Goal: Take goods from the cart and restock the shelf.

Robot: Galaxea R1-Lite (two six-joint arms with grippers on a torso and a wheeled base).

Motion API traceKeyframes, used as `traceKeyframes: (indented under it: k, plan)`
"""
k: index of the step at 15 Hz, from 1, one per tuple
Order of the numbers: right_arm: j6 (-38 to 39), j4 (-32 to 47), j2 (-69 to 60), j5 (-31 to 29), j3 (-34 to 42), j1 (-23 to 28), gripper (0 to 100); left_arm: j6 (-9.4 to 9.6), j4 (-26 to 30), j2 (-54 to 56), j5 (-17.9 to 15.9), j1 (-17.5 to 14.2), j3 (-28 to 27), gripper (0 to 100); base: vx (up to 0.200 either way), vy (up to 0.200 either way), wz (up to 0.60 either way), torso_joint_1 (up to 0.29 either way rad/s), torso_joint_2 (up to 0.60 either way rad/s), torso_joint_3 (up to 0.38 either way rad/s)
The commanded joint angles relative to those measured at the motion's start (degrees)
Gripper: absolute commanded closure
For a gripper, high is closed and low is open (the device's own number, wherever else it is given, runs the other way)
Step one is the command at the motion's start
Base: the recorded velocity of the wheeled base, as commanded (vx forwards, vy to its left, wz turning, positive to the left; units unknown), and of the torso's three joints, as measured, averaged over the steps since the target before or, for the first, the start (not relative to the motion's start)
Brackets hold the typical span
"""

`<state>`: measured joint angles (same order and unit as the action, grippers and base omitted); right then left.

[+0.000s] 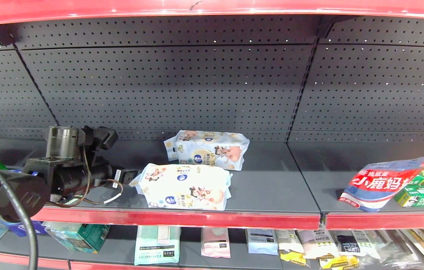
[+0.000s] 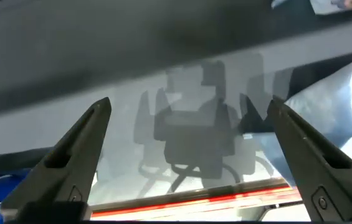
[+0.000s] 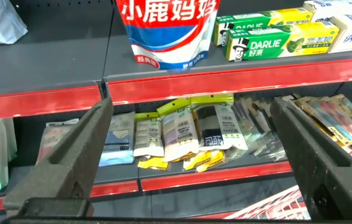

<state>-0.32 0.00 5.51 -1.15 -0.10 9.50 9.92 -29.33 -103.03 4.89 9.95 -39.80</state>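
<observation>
Two white printed soft packs lie on the grey shelf (image 1: 272, 187): the front pack (image 1: 184, 186) near the red front edge, the rear pack (image 1: 206, 149) by the back panel. My left gripper (image 1: 131, 177) hangs low over the shelf just left of the front pack. In the left wrist view the left gripper (image 2: 188, 102) is open with nothing between its fingers, and the pack's white corner (image 2: 344, 99) lies beside one finger. My right gripper (image 3: 191, 102) is open and holds nothing, out in front of the shelf's right section.
A red and blue pouch (image 1: 384, 183) and green boxes (image 1: 422, 191) sit on the right shelf section. Hanging and lying packets (image 3: 182, 130) crowd the lower shelf. A perforated back panel (image 1: 167, 86) and an upper red shelf (image 1: 212, 7) bound the bay.
</observation>
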Motion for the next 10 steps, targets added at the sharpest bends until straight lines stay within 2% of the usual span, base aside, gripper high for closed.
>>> traceKeyframes:
  k: [1, 7, 10]
  plan:
    - [0.0, 0.0, 0.1, 0.0, 0.0, 0.0, 0, -0.08, 0.0, -0.1, 0.0, 0.2, 0.0, 0, 0.0, 0.0, 0.0, 0.0, 0.0, 0.0]
    - [0.0, 0.0, 0.1, 0.0, 0.0, 0.0, 0, -0.26, -3.0, -1.6, -0.1, 2.0, -0.5, 0, 0.0, 0.0, 0.0, 0.0, 0.0, 0.0]
    - [0.0, 0.0, 0.1, -0.1, 0.0, 0.0, 0, -1.31, -3.1, -1.8, 0.0, 3.7, -0.7, 0, 0.0, 0.0, 0.0, 0.0, 0.0, 0.0]
